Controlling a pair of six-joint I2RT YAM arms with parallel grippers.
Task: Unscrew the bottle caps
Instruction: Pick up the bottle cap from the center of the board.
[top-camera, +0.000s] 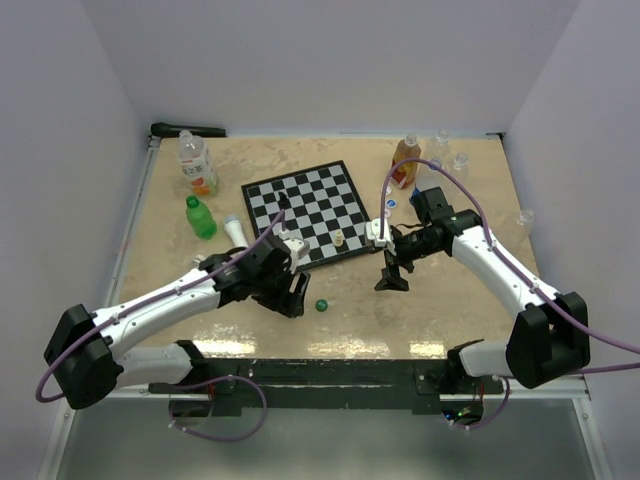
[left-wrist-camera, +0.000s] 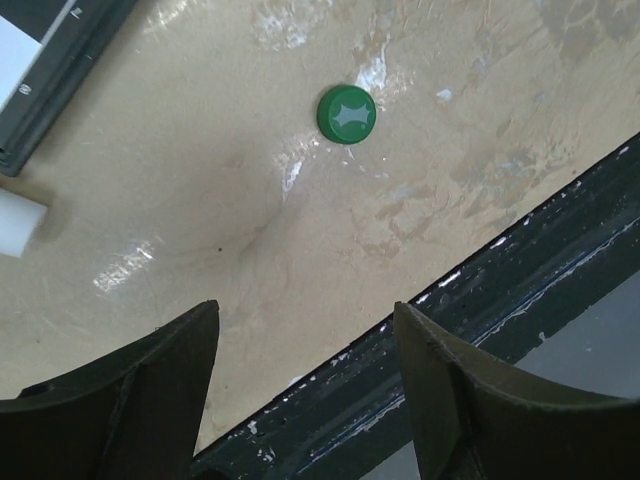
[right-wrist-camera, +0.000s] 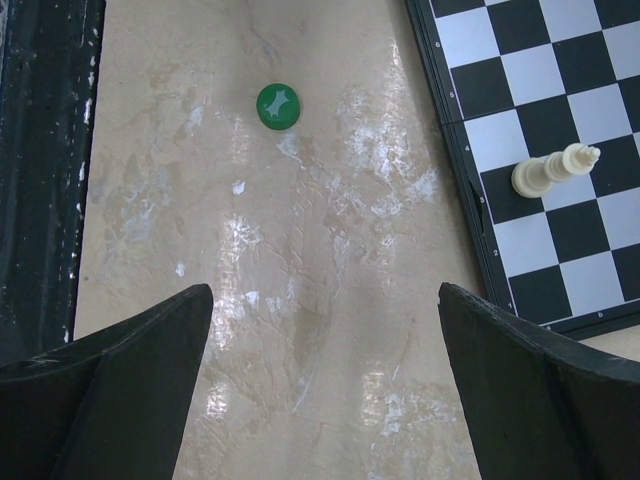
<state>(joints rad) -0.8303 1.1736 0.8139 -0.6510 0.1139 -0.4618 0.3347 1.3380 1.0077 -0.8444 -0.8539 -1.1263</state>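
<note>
A loose green bottle cap (top-camera: 321, 305) (left-wrist-camera: 346, 114) (right-wrist-camera: 278, 105) lies flat on the table near the front edge. My left gripper (top-camera: 290, 298) (left-wrist-camera: 305, 310) hovers just left of it, open, with nothing between its fingers. To the cap's right my right gripper (top-camera: 390, 280) (right-wrist-camera: 325, 290) stands wide open over bare table. A green bottle (top-camera: 201, 217) and an orange-labelled bottle (top-camera: 198, 165) stand at the back left. Another orange bottle (top-camera: 405, 162) and clear bottles (top-camera: 459, 165) stand at the back right. A small blue cap (top-camera: 391, 203) lies near them.
A chessboard (top-camera: 305, 210) (right-wrist-camera: 540, 130) fills the middle, with a white piece (top-camera: 339, 238) (right-wrist-camera: 555, 170) near its front edge. A white tube (top-camera: 234, 230) (left-wrist-camera: 15, 222) lies left of the board. The dark front rail (left-wrist-camera: 500, 290) (right-wrist-camera: 40, 150) borders the table.
</note>
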